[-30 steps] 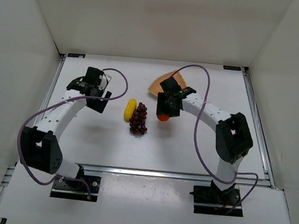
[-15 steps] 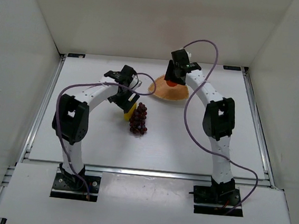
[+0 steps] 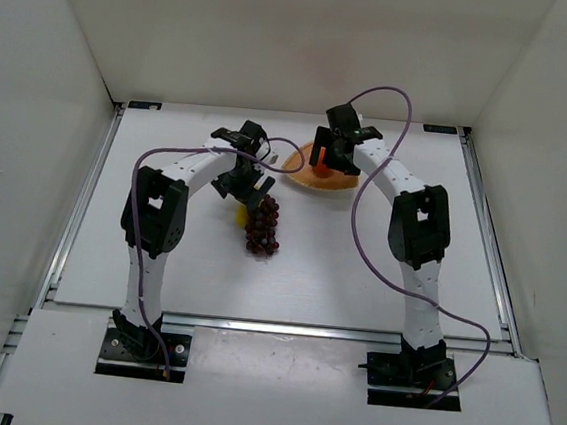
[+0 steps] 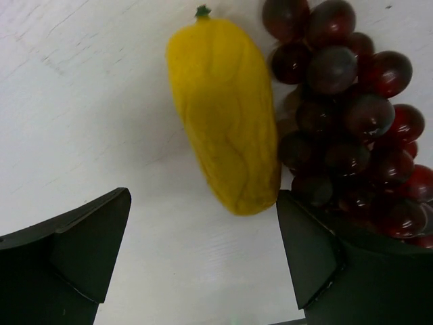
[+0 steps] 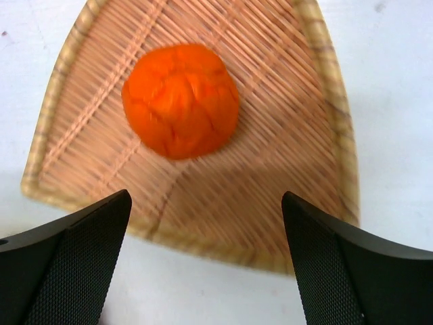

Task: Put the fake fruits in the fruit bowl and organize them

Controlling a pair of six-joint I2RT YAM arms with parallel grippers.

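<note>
1. i'm holding the left gripper (image 4: 203, 223) wide apart over the yellow pepper mid-bench; its long axis is running between the jaws, with the grapes (image 4: 345, 115) touching one side.
2. the right gripper (image 5: 206, 200) is hanging apart above the orange (image 5: 180, 100), which is sitting in the bowl (image 5: 298, 156) by the far edge.

Built of white links (image 3: 190, 164) with black joints (image 3: 418, 225). Trailed by looping purple cables (image 3: 387, 89). Tipped with matte black fingers (image 5: 67, 264).
</note>
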